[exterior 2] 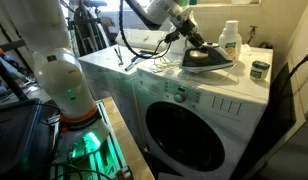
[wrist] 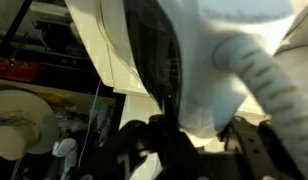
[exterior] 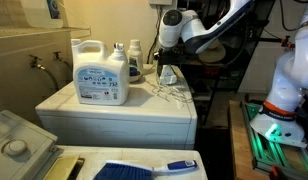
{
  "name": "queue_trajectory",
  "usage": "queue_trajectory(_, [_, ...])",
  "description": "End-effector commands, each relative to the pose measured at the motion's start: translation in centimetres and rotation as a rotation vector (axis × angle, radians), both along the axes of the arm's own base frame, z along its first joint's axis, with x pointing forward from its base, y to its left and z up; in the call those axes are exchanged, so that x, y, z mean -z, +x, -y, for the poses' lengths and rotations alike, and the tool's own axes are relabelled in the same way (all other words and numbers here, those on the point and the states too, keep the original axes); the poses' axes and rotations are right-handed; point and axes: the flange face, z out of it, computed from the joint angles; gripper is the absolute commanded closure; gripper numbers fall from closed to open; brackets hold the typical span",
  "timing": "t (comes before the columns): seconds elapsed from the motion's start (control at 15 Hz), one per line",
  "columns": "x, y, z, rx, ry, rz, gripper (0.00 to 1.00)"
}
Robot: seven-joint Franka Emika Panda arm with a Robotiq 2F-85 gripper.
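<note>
A white and dark clothes iron is held tilted just above a white washing machine, near its back edge. My gripper comes down from above and its fingers sit round the iron's handle. In an exterior view the gripper stands over the iron at the machine's far corner. The wrist view is filled by the iron's white body and its ribbed cord sleeve. The dark fingers close on either side of the white handle.
A large white detergent jug and small bottles stand on the machine top. A bottle stands behind the iron and a small jar to one side of it. Thin wire or cord lies loose. A blue brush lies in front.
</note>
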Motion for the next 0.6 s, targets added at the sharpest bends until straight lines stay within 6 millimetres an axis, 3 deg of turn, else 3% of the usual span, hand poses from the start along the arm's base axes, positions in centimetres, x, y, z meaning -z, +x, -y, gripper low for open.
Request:
queue_trajectory(0.0, [-1.5, 0.3, 0.3, 0.009, -0.082, 0.065, 0.85])
queue_trajectory(0.4, [-0.5, 0.3, 0.1, -0.034, -0.277, 0.103, 0.85])
queue_trajectory(0.47, [0.8, 0.3, 0.0, -0.034, -0.195, 0.065, 0.60])
queue_trajectory(0.53, [1.0, 0.3, 0.0, -0.036, -0.213, 0.064, 0.60])
